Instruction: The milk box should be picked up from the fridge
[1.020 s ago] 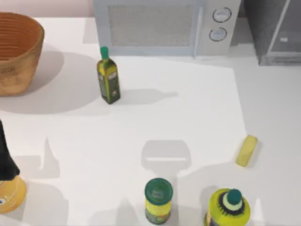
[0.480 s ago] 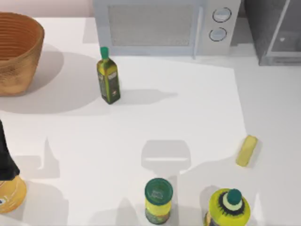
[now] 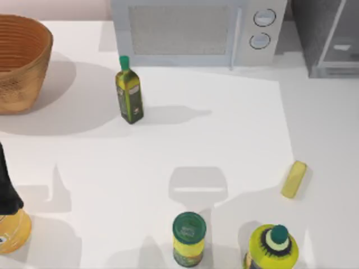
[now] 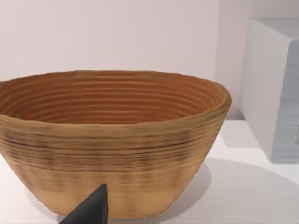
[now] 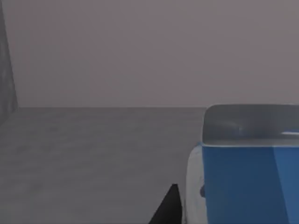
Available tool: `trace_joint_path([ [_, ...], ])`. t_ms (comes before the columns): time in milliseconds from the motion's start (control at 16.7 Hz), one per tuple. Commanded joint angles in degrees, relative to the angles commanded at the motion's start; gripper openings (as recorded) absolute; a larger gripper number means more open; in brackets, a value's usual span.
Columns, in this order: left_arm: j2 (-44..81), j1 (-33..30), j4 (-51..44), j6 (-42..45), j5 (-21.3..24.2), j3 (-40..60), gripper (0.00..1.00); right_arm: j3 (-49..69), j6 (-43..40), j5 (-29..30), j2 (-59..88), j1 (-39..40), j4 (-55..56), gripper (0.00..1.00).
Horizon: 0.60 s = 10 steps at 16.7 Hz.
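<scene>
Right wrist view: I see the milk box (image 5: 247,182) standing upright on the grey fridge floor (image 5: 84,158), blue face toward me, long axis vertical.
Top view: the fridge (image 3: 328,36) sits at 1 o'clock, beside the microwave (image 3: 196,31).
Right gripper (image 5: 167,207): one dark fingertip just beside the carton; I cannot tell its opening or any hold.
Left gripper (image 4: 91,210): parked facing the basket (image 4: 112,140), at 9 o'clock.

Woven basket (image 3: 19,61) at the white worktop's (image 3: 224,129) far left, white microwave (image 3: 196,31) with two round dials at the back, green-capped olive oil bottle (image 3: 129,92) upright before it, pale-yellow block (image 3: 294,179) at the right, green-lidded jar (image 3: 189,238) and yellow bottle (image 3: 273,246) at the near edge
</scene>
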Motion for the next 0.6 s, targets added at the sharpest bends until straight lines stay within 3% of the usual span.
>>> trace_joint_path([
  [180,0.00,0.00,0.00,0.00,0.00,0.00,1.00,0.00,0.00,0.00,0.00,0.00,0.00,0.02],
  [600,0.00,0.00,0.00,0.00,0.00,0.00,1.00,0.00,0.00,0.00,0.00,0.00,0.00,0.00],
])
